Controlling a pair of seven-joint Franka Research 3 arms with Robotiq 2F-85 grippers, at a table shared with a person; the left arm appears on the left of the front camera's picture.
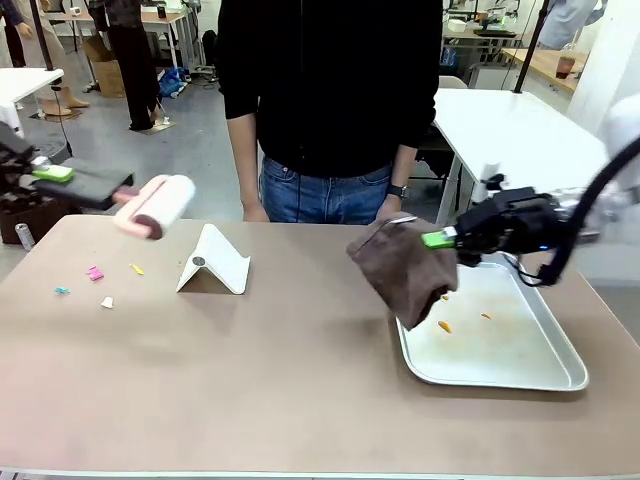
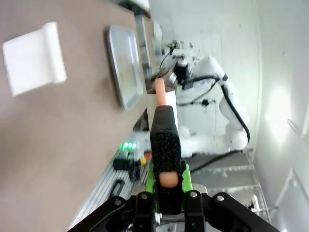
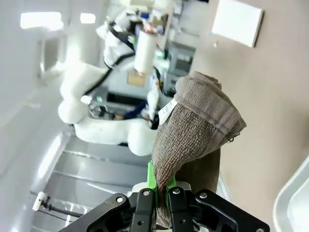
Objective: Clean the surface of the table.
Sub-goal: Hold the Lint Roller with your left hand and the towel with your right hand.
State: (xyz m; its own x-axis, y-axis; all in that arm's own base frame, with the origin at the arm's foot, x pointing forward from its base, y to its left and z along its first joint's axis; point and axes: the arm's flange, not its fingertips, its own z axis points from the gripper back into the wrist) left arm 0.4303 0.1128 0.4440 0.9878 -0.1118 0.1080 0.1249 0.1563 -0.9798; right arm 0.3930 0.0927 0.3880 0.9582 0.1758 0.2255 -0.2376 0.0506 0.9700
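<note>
Currently the large rectangular table with the matte beige-brown top spans the whole foreground of the front view, and cleaning appears to be at an early-to-middle stage. Four small paper scraps, pink, yellow, cyan and white, lie loose on the top at nine o'clock. Judged from this, that sector is not yet cleared. The left gripper is held above the table edge at ten o'clock. Its jaws are clamped on the dark-wrapped handle of a pink-and-white lint roller, whose roll is raised clear of the surface, up and to the right of the scraps. The right gripper is at two o'clock, jaws pinched tight on a brown terry cloth. The cloth hangs over the far-left corner of the shiny rimmed metal tray at four o'clock. A few orange crumbs lie inside the tray, so some debris seems already collected there. A white folded plastic stand sits on the top at eleven o'clock, apart from the scraps. A person in a black top stands at twelve o'clock with both hands at the far edge. Outstanding work, as judged: lower the roller onto the scraps, pick them up, then wipe the open central area.
</note>
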